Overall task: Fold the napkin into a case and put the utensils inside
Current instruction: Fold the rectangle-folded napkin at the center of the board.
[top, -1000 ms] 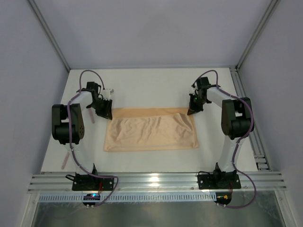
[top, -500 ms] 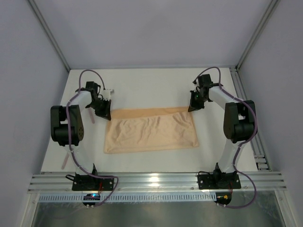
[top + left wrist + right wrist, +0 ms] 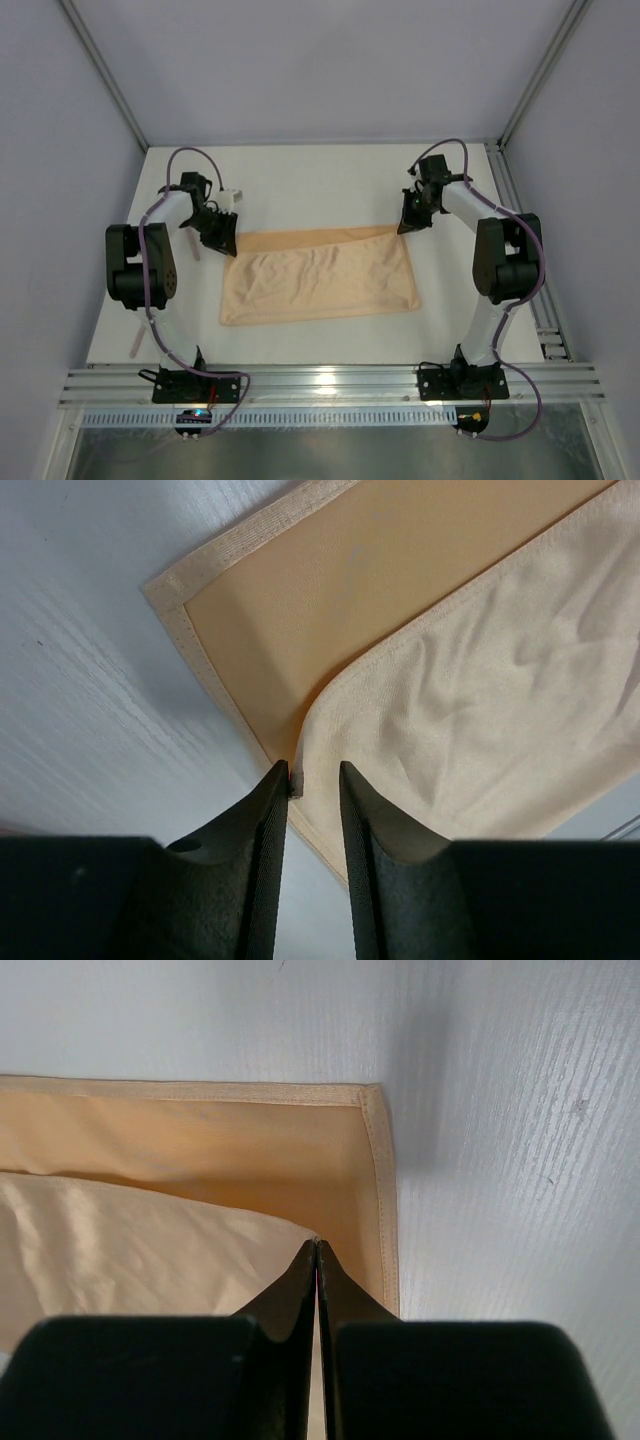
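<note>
The left hand (image 3: 313,780) has its two dark fingers (image 3: 268,815) a narrow gap apart. The curled corner of the napkin (image 3: 320,278) sits right at that gap, its hem just showing against the inner face of one finger. The gap is wider than the cloth is thick, so the fingers are not squeezing it.

The right hand (image 3: 317,1245) has its fingers pressed together into a single point. The corner of the upper cloth layer runs up into the tips (it looks pinched there, lifted slightly off the layer beneath).

There is one napkin, folded into two layers. The paler upper layer stops a little short of the far hem, which leaves a darker peach strip with a stitched border showing along the far edge and at both far corners. The cloth lies wrinkled on the white surface (image 3: 310,185), between the two arms, with one hand at each far corner.

Two utensils show as pale pink sticks at the left. One (image 3: 195,249) is just beside the left arm, and the other (image 3: 134,342) is nearer the front edge, well apart from the cloth.
</note>
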You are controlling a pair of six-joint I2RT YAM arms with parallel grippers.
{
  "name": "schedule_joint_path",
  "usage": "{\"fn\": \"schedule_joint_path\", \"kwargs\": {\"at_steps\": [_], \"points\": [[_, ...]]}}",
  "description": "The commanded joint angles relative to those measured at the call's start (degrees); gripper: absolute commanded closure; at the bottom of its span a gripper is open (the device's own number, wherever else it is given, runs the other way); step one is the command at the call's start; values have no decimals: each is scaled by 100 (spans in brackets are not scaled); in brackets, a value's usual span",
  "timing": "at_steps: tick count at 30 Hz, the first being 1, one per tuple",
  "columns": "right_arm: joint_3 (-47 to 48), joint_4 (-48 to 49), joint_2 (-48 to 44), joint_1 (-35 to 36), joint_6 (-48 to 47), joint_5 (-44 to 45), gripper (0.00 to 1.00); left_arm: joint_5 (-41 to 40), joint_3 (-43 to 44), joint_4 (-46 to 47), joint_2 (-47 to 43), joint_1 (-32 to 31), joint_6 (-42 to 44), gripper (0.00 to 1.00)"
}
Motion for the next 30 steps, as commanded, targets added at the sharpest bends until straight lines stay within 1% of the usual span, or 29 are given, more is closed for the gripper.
{"fn": "schedule_joint_path", "kwargs": {"at_steps": [1,2,7,8,9,10,14,16,17,22,25,28,29,30], "points": [[168,10,-273,25,23,15,97,124,188,-101,-164,-14,34,71],[159,11,-282,25,32,24,97,116,188,-110,-138,-14,34,74],[62,72,-343,25,32,24,97,28,170,-145,-146,-14,52,80],[54,72,-335,25,40,24,97,19,170,-136,-155,-14,52,83],[53,72,-335,25,41,24,97,19,170,-127,-164,-14,52,84],[36,72,-335,25,49,15,97,10,162,-110,-199,-14,34,83],[18,90,-335,25,58,7,97,-209,109,127,-374,-14,-27,71],[10,90,-343,25,49,7,97,-271,21,268,-471,-14,-54,72],[10,98,-343,25,58,-2,97,-271,-14,321,-497,-22,-62,76],[10,107,-343,25,84,-29,97,-341,-268,637,-585,-14,-115,81],[10,98,-352,25,84,-29,97,-324,-296,664,-612,-14,-89,79],[1,98,-344,25,84,-20,97,-455,-269,541,-507,-22,-1,72],[-8,98,-343,25,84,-20,97,-508,-295,549,-489,-22,34,68],[-8,107,-343,25,84,-20,97,-552,-313,567,-454,-14,43,67]]}}
